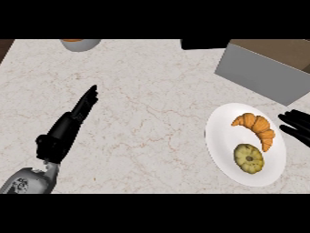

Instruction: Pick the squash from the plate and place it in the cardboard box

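Right hand (pixel 306 129) was open, fingers straight, empty, just beside the plate (pixel 219 136). Squash (pixel 248 158) sat on the plate, near the croissant (pixel 257 126). Looked like pre-grasp. Next: close on the squash only, then carry it to the cardboard box (pixel 268 68). Left hand (pixel 67 127) was open, well apart.

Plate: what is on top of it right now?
A croissant and, nearer the robot, a squash. Only the plate under them is covered; the right hand sits beside its rim.

One each: squash (pixel 248 158), croissant (pixel 257 127), plate (pixel 222 136), box (pixel 264 75)
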Controlling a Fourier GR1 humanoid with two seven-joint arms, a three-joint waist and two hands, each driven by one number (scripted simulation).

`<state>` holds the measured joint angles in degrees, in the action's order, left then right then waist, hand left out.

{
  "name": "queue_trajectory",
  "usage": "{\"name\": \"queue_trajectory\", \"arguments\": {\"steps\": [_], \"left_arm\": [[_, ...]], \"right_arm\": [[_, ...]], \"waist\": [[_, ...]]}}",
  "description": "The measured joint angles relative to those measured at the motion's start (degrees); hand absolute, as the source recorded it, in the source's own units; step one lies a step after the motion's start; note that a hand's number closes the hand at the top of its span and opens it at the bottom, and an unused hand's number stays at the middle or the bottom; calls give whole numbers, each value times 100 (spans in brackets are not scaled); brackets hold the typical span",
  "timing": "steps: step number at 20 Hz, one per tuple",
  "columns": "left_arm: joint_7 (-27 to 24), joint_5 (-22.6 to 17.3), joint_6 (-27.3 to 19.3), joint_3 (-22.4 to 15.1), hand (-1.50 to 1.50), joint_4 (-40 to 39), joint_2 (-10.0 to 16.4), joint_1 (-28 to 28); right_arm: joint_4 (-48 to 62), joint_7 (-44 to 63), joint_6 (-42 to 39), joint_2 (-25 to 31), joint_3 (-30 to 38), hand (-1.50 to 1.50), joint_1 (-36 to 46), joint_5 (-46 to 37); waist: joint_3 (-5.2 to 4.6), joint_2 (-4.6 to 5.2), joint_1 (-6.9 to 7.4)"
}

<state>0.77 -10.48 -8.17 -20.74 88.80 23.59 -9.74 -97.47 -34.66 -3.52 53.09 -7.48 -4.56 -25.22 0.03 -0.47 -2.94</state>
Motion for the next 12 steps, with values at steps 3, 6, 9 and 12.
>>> {"name": "queue_trajectory", "arguments": {"steps": [3,6,9,12], "left_arm": [[86,5,105,31,0,-33,-56,-138],[45,88,146,0,0,-62,-106,-99],[57,128,221,73,0,-121,-147,-171],[32,248,227,56,0,-182,-303,-206]], "right_arm": [[-269,-26,-263,445,282,-150,-335,-70],[-773,250,-754,833,463,-150,-698,-19],[-1313,722,-1235,966,579,-150,-924,41],[-1716,1219,-1571,841,499,-150,-1089,-63]], "waist": [[-5,11,75],[-11,11,99],[-12,18,140],[-10,27,185]]}}
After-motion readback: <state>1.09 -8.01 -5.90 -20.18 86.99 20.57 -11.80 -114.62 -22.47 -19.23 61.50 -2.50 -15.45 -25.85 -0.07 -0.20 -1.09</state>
